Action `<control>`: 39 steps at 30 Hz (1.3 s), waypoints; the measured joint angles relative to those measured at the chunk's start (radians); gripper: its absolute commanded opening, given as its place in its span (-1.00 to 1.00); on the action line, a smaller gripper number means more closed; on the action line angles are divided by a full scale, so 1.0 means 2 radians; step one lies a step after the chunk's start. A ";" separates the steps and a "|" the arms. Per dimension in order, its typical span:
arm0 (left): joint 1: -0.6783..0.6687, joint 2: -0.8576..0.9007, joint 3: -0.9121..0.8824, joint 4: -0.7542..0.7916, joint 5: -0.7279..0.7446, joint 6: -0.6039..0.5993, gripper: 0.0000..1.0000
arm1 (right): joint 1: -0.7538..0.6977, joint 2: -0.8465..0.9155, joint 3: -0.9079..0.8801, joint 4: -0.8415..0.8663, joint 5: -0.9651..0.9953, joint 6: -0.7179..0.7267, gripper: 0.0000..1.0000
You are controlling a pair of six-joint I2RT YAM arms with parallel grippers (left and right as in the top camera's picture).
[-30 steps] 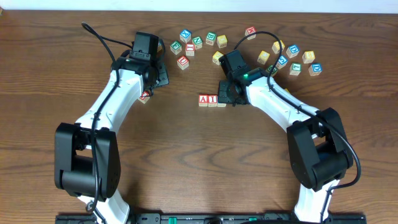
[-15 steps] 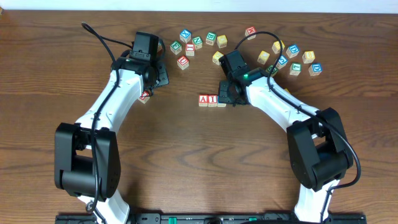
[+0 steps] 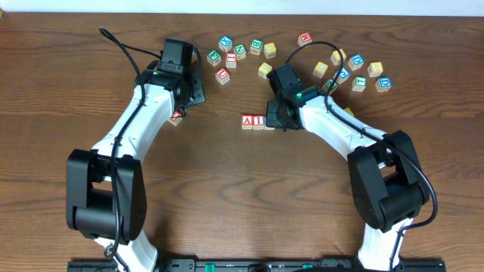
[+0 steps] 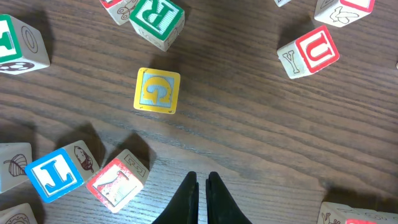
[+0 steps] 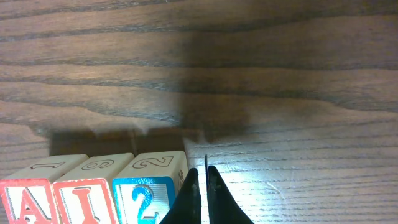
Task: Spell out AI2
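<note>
A cube [image 5: 25, 202], I cube [image 5: 84, 200] and 2 cube [image 5: 144, 198] touch in one row on the worktop [image 5: 280, 74]; overhead shows only part of the third. Right claw [image 5: 202, 182], pressed together, sits just beside the 2 cube; left claw [image 4: 203, 190] is pressed together.

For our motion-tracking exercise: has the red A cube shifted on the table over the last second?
No. Overhead, the A cube keeps its spot beside the I cube, level with the stray red cube near the left arm.
</note>
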 measured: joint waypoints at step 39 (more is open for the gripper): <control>0.000 0.000 0.000 0.000 0.000 0.000 -0.85 | 0.000 0.000 0.000 0.020 -0.006 -0.009 -0.98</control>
